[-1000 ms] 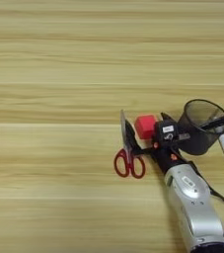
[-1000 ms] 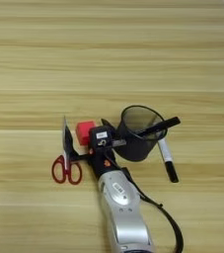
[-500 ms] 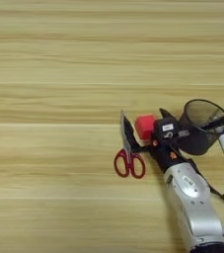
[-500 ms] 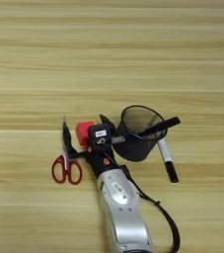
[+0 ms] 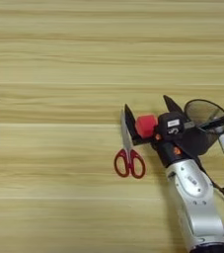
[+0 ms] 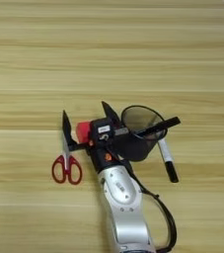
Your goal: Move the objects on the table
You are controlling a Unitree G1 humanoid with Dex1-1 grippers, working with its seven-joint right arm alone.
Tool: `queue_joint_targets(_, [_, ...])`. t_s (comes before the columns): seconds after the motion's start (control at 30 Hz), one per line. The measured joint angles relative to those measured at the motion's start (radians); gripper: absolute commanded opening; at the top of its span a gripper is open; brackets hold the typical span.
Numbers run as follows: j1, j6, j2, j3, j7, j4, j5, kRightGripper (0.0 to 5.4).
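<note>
looks like early going: the right gripper (image 5: pixel 149 114) has its jaws spread above the red cube (image 5: pixel 145 125), rising away from it, and the black marker (image 6: pixel 166 157) lies untouched beside the mesh cup (image 6: pixel 139 132).

Red cube (image 5: pixel 145 125), red-handled scissors (image 5: pixel 129 160), striped yellowish table (image 5: pixel 59 74)

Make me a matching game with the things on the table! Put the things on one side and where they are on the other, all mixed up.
Things:
1. red cube
2. scissors
3. black mesh cup
4. marker lying on the table

Places:
A. right of the cup, flat on the wood
B. below the open gripper fingers
C. furthest left, red handles nearest the robot
D. just right of the gripper, a pen resting across its rim

Pairs: 1-B, 2-C, 3-D, 4-A
</note>
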Motion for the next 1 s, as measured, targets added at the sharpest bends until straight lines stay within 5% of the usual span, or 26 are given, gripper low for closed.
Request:
queue_joint_targets(0.7, [0.037, -0.014, -0.001, -0.066, -0.081, -0.229, -0.034, 5.37])
queue_joint_targets(1.0, [0.1, 0.068, -0.039, -0.135, -0.064, -0.353, -0.014, 5.37])
